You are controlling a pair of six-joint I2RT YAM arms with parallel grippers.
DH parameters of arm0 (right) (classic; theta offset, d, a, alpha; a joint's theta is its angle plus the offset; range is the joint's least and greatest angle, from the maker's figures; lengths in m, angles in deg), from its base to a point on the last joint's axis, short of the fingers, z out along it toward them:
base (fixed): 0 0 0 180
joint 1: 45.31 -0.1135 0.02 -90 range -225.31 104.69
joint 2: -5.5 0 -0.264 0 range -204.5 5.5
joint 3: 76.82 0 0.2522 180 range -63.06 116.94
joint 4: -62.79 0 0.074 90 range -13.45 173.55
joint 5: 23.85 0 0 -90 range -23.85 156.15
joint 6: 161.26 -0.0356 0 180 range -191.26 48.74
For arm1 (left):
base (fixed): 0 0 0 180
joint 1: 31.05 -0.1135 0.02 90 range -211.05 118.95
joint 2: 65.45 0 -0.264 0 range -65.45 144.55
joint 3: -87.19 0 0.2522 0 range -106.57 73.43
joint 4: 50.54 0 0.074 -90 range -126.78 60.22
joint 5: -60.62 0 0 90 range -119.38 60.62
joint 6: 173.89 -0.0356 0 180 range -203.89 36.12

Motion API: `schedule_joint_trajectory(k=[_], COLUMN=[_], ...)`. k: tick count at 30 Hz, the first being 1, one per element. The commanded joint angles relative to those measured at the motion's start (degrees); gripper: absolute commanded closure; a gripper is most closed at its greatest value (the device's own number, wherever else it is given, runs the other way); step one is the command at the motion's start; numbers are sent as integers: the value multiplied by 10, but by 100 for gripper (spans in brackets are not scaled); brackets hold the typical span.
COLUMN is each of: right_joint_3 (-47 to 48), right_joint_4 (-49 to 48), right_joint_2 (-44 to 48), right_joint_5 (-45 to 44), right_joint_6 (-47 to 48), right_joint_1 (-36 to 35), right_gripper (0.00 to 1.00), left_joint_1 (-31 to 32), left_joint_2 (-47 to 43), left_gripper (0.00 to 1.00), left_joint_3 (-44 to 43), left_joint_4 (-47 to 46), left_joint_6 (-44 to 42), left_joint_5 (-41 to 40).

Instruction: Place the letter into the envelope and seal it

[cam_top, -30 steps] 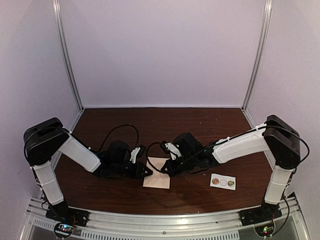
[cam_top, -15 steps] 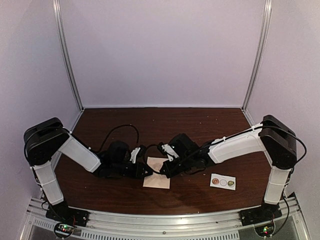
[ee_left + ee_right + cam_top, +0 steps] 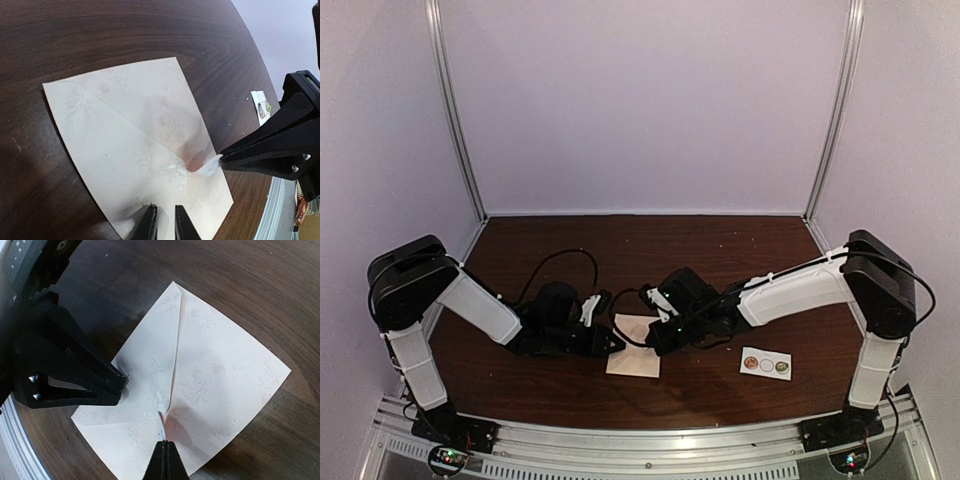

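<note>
Pressed together, the fingers (image 3: 159, 465) of my right gripper (image 3: 164, 446) pinched a thin pale sliver, which I took for a sticker (image 3: 209, 167), and its free end hung just over the tip of the flap (image 3: 167, 412). The envelope (image 3: 632, 358) lay flat on the table (image 3: 720, 250) between my two grippers, flap folded down. That flap hinged along the edge on my left arm's side and its point aimed toward my right fingertips, so what I had to reach sat straight ahead of and just below them, touching or nearly so; I could not tell which. The envelope looked close to square, so I could name no long axis. My left gripper (image 3: 163, 212) stood with its fingers a narrow gap apart, nothing between them, their tips down on the paper near the flap's hinged edge as if to pin it. The sticker strip (image 3: 766, 364) lay well apart, on my right. I judged that the coming move belonged to my right arm: a short press down to bridge the flap's point and the body beneath it, without dragging the paper sideways.
</note>
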Motion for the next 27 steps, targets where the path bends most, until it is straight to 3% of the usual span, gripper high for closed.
schedule_joint_trajectory(k=[1, 27], right_joint_3=[9, 59], right_joint_4=[13, 38], right_joint_2=[40, -27], right_joint_5=[-32, -30], right_joint_6=[3, 23], right_joint_1=[-3, -9], right_gripper=[100, 100], left_joint_1=[8, 8], left_joint_2=[25, 25], left_gripper=[85, 86], left_joint_3=[4, 4], left_joint_4=[55, 59], left_joint_6=[0, -1], left_joint_5=[-2, -4])
